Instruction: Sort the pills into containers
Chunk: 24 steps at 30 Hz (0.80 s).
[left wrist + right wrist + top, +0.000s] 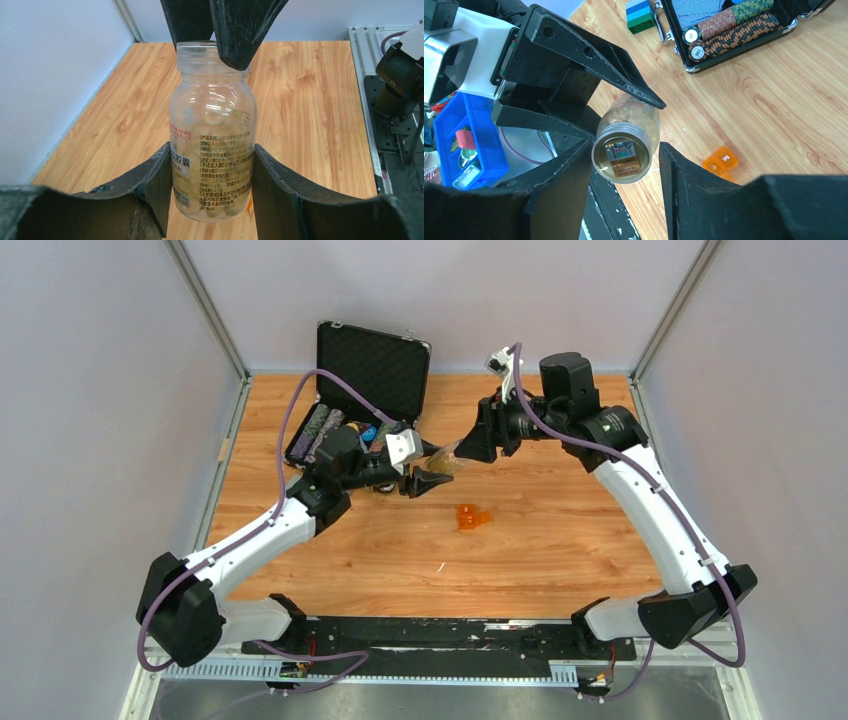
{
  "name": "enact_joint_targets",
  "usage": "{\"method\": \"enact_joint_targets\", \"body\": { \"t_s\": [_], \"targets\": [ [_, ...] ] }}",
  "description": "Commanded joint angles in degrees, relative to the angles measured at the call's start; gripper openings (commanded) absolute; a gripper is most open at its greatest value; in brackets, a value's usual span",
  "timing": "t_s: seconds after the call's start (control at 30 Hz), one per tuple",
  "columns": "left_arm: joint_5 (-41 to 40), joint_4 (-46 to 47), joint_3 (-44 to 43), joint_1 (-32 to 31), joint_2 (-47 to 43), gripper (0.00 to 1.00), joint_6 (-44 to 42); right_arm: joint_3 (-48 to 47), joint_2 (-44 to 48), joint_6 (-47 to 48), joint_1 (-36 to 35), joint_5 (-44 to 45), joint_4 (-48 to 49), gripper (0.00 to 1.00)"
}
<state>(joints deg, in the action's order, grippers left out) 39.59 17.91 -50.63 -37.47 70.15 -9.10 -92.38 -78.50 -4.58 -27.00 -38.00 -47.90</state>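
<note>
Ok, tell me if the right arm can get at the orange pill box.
Probably yes: the orange pill box lies uncovered on the table near the right claw. That claw first has to leave the neck of the bottle the left claw grips.

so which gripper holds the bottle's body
the left gripper: its fingers clamp the pill bottle by its labelled body; the right gripper is at the neck

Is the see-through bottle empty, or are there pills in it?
Not empty. Yellowish pills show through the clear bottle, mostly near its base.
</note>
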Motion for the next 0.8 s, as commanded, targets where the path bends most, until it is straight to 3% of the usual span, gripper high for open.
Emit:
{"method": "enact_joint_targets", "body": {
  "t_s": [0.0,0.2,0.33,0.47,0.6,0.7,0.77],
  "targets": [
    [0.6,3.4,-1.9,-0.1,-2.0,0.0,0.8,-2.5,-0.4,0.4,-0.7,0.6,0.0,0.49],
    [-0.6,4.8,-1.9,-0.1,-1.6,0.0,1.6,-1.3,-0.6,-3.8,-2.3,3.3,2.4,0.37],
    [-2.6,5.8,-1.9,-0.1,-1.0,0.0,2.0,-0.2,-0.7,-10.4,-4.2,9.0,6.1,0.37],
    [-5.1,6.1,-1.9,-0.1,-0.6,0.0,1.9,-1.8,-2.2,-21.9,-6.9,17.1,6.5,0.37],
    [-6.9,6.0,-1.6,-0.1,-0.5,0.0,1.2,-3.6,-4.7,-39.6,-7.4,22.9,2.8,0.37],
    [-7.8,5.6,-1.4,-0.1,-0.4,0.0,0.6,-5.8,-6.5,-44.3,-7.4,22.3,1.1,0.41],
    [-8.5,4.8,-1.6,-0.1,-0.5,0.0,-0.1,-7.1,-6.6,-44.7,-7.3,22.6,1.1,0.53]
  ]
}}
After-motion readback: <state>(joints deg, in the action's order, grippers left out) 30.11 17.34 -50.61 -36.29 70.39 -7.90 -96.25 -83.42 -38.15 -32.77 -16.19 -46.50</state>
